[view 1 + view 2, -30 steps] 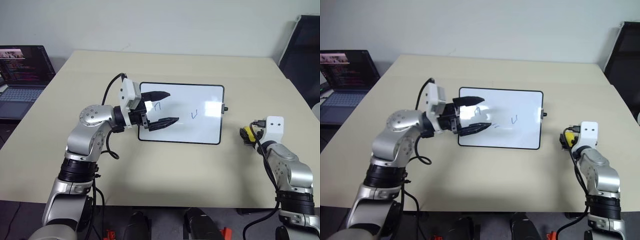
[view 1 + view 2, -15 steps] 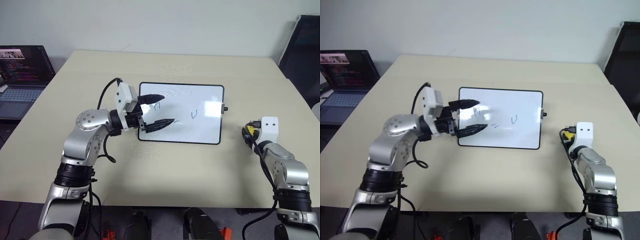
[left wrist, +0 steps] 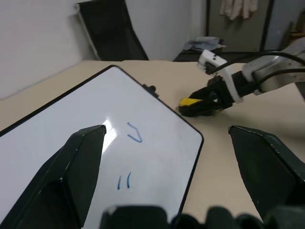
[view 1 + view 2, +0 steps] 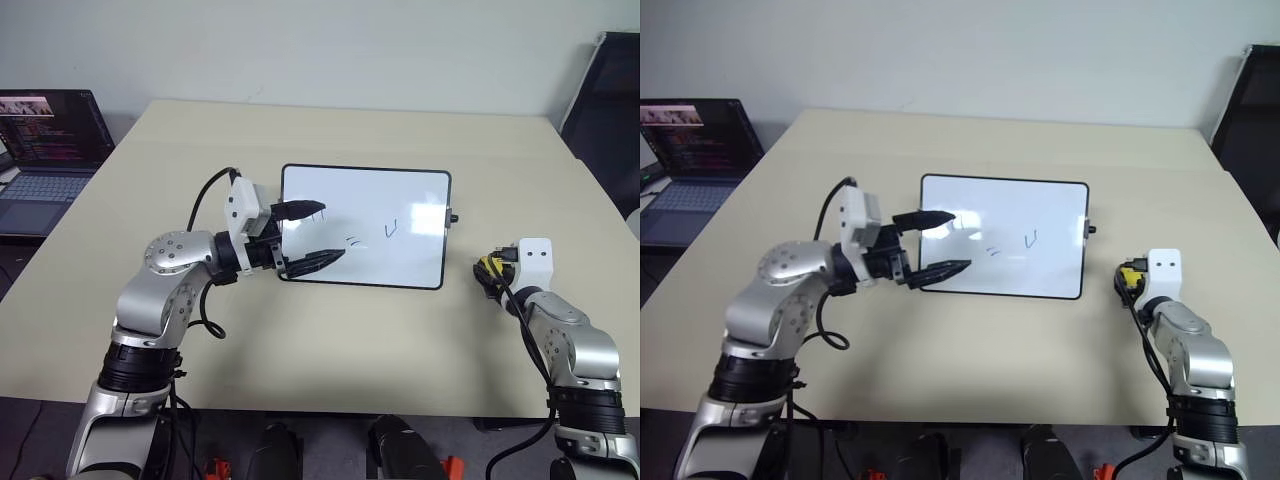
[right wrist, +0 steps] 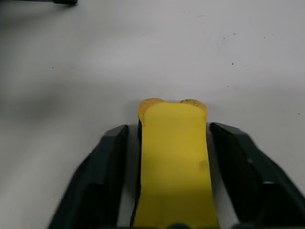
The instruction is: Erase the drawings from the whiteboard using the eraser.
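Note:
The whiteboard lies flat in the middle of the table. It carries the drawings: an arch, two dashes and a small v. My left gripper hovers open over the board's left end, pointing right, with nothing between its fingers. The yellow eraser lies on the table to the right of the board. My right gripper is down at it, open. One finger stands on each side of the block, with a narrow gap showing on one side.
An open laptop sits on a lower surface off the table's left side. A dark chair stands at the back right. A black knob sticks out of the board's right edge, close to the eraser.
My left gripper has drawn back a little toward the board's left end and sunk slightly, uncovering the two dashes. The right arm has stayed by the eraser.

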Controlling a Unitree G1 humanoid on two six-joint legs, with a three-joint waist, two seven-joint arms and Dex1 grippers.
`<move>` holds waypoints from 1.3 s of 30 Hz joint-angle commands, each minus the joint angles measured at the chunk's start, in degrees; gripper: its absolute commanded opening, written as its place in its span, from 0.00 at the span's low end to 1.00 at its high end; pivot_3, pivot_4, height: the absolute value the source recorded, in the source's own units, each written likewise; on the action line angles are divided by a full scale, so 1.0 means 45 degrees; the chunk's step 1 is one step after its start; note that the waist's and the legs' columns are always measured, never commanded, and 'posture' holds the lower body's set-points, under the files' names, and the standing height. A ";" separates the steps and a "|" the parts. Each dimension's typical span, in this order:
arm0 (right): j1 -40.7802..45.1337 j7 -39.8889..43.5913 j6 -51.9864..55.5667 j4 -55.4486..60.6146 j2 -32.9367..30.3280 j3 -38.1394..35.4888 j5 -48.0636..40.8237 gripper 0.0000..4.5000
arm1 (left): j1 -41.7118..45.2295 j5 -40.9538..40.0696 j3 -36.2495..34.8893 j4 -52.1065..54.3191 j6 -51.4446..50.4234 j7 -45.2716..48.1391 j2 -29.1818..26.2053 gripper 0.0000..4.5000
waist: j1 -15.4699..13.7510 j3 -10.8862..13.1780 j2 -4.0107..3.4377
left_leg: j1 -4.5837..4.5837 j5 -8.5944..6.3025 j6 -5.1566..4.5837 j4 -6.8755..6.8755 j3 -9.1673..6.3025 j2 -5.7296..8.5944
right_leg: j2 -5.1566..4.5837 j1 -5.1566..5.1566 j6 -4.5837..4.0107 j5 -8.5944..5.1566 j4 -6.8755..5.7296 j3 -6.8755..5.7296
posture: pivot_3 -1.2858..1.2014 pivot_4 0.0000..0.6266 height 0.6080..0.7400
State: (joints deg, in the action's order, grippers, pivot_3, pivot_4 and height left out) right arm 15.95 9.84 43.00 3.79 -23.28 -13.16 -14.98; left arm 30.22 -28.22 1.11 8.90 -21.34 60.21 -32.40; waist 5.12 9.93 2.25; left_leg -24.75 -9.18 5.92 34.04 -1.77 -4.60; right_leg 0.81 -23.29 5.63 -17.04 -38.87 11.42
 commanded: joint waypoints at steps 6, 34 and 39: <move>0.0017 -0.0174 0.0160 0.0878 -0.0056 -0.0394 -0.0026 0.81 | 0.0773 -0.0511 0.0507 0.0231 0.0110 0.1401 0.0079 1.00 | 0.0002 0.0000 0.0000 | 0.0000 0.0000 0.0000 0.0001 -0.0001 0.0000 | 0.0001 0.0000 0.0000 0.0000 -0.0001 -0.0001 | 0.52 0.24 1.00; -0.0962 0.0365 0.0851 0.3386 -0.0318 -0.0098 -0.0129 0.28 | -0.1527 -0.0445 -0.0542 0.0943 -0.0847 0.0515 -0.0861 1.00 | 0.0036 0.0003 -0.0004 | -0.0002 -0.0001 -0.0001 -0.0015 -0.0009 -0.0004 | 0.0000 -0.0007 -0.0014 -0.0016 -0.0003 -0.0006 | 0.52 0.24 1.00; -0.1911 0.0649 0.0669 0.5980 -0.0377 0.0467 -0.0074 0.28 | -0.2684 -0.0833 -0.1156 0.2024 -0.1429 -0.0237 -0.1068 1.00 | -0.0009 0.0003 -0.0004 | -0.0004 -0.0001 0.0001 -0.0014 -0.0021 -0.0006 | -0.0001 -0.0009 -0.0045 -0.0037 -0.0004 -0.0020 | 0.52 0.24 1.00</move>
State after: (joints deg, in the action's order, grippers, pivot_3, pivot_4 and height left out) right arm 7.70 12.22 47.06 25.89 -24.12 -11.43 -15.07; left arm 18.05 -30.36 -2.18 14.96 -27.58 60.10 -36.76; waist 5.08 9.95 2.23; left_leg -24.77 -9.19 5.93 34.00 -1.88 -4.63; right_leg 0.81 -23.32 5.38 -17.23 -38.89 11.32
